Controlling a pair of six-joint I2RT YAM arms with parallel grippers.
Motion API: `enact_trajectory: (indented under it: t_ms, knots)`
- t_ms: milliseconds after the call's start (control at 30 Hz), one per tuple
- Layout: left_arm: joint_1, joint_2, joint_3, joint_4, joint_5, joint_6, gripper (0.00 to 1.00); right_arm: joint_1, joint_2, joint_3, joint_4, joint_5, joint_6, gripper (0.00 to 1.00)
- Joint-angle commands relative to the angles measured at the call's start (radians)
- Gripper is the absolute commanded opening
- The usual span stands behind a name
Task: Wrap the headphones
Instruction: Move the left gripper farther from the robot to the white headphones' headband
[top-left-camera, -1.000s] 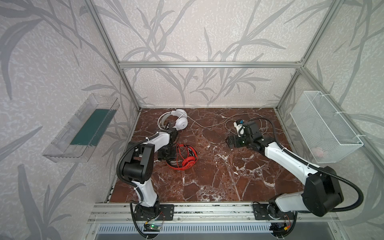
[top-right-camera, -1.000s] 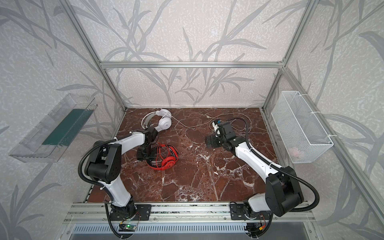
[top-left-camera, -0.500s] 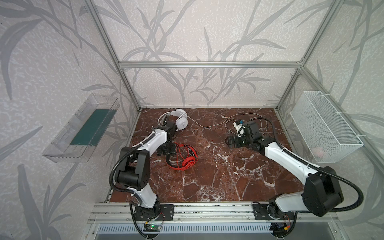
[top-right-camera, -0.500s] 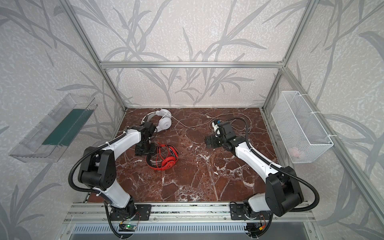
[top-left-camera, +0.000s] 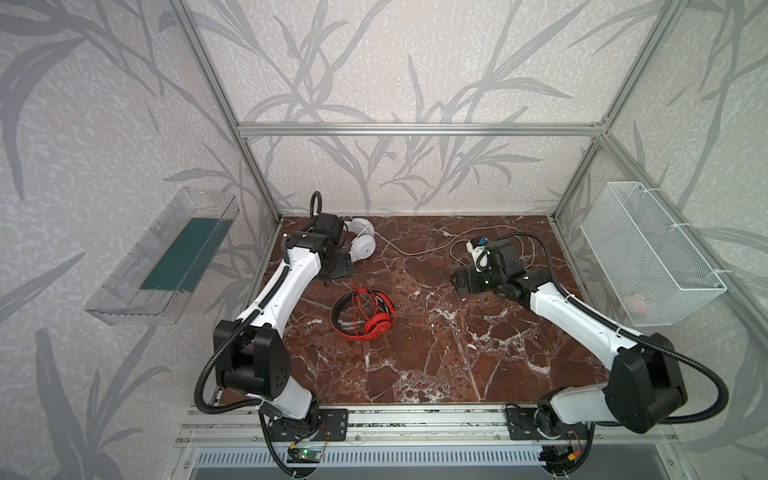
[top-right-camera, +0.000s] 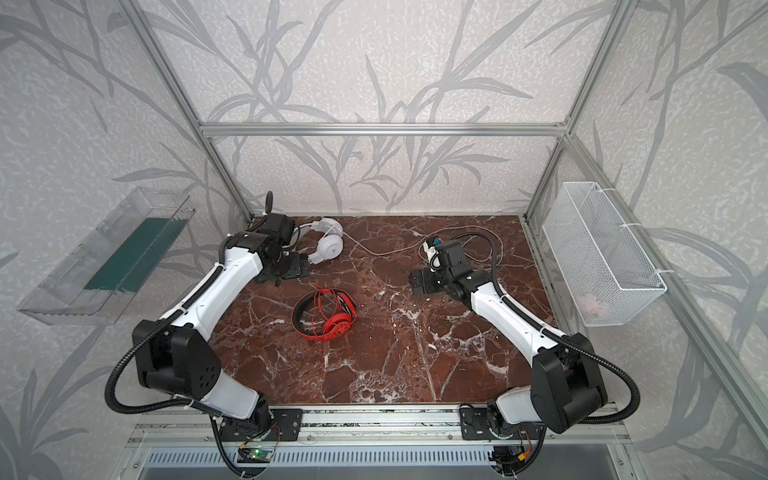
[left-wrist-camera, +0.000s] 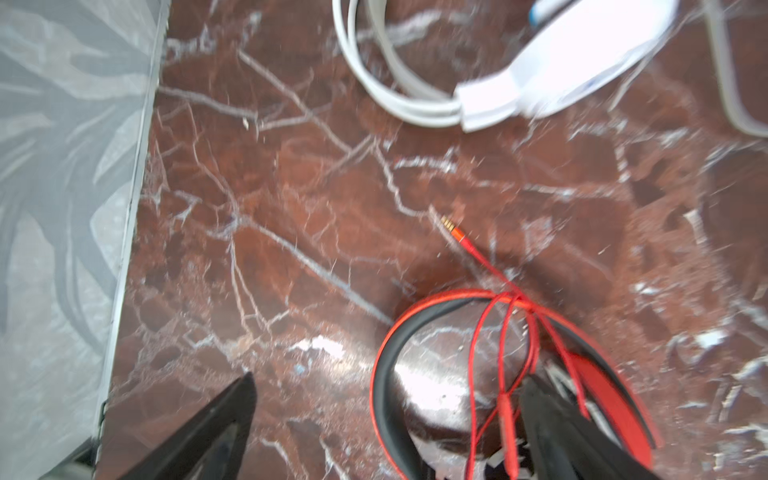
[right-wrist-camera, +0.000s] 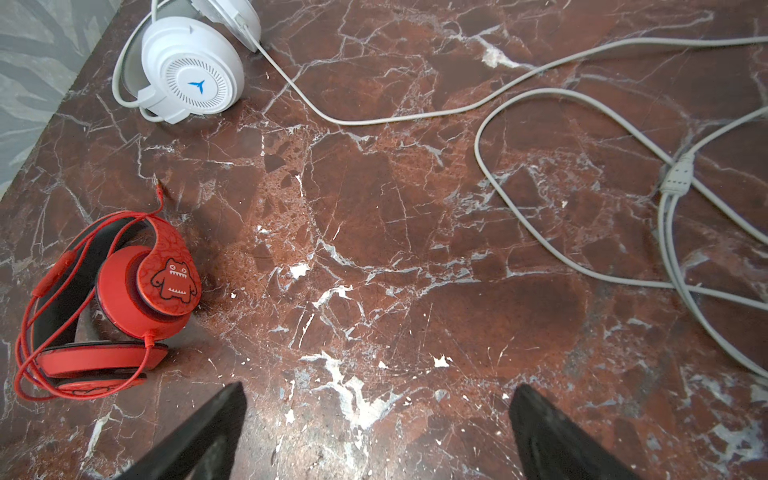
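On a marble tabletop (top-left-camera: 436, 353), the white headphones (top-left-camera: 363, 249) at the far left corner are partly hidden behind the left arm (top-left-camera: 291, 286) in both top views, while the red headphones (top-left-camera: 377, 324) near the middle are blurred and cut off in the left wrist view. The left gripper (left-wrist-camera: 388, 378), between the two pairs, and the right gripper (right-wrist-camera: 379, 387), over bare marble, are spread wide and empty. A white earcup is marked with a blue three-pointed emblem (right-wrist-camera: 196, 86), a red one with a toothed monster (right-wrist-camera: 172, 279).

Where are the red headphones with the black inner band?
The red headphones lie left of centre on the marble tabletop in both top views, near the left gripper.
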Motion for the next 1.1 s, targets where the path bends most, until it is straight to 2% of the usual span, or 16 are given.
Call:
enact_trajectory:
  t_ms: [0,233,433,567,767,1067]
  knots:
    - [0.043,0.020,0.051,0.056,0.063,-0.017,0.99,-0.006,-0.026,0.020,-0.001,0.014,-0.012,0.99]
    - [0.123,0.180,0.202,0.126,0.099,0.029,0.99,-0.006,-0.034,0.017,0.005,0.013,-0.003,0.99]
    - [0.228,0.385,0.344,0.171,0.202,0.017,0.97,-0.009,-0.030,0.024,-0.004,0.020,0.026,0.99]
    - [0.268,0.544,0.474,0.165,0.301,0.110,0.94,-0.009,-0.037,0.020,0.003,0.028,0.032,0.99]
    - [0.301,0.768,0.710,0.094,0.336,0.117,0.93,-0.010,-0.026,0.039,-0.015,0.031,0.023,0.99]
    - [0.306,0.955,0.923,0.026,0.369,0.150,0.87,-0.014,0.001,0.068,-0.021,0.037,0.018,0.99]
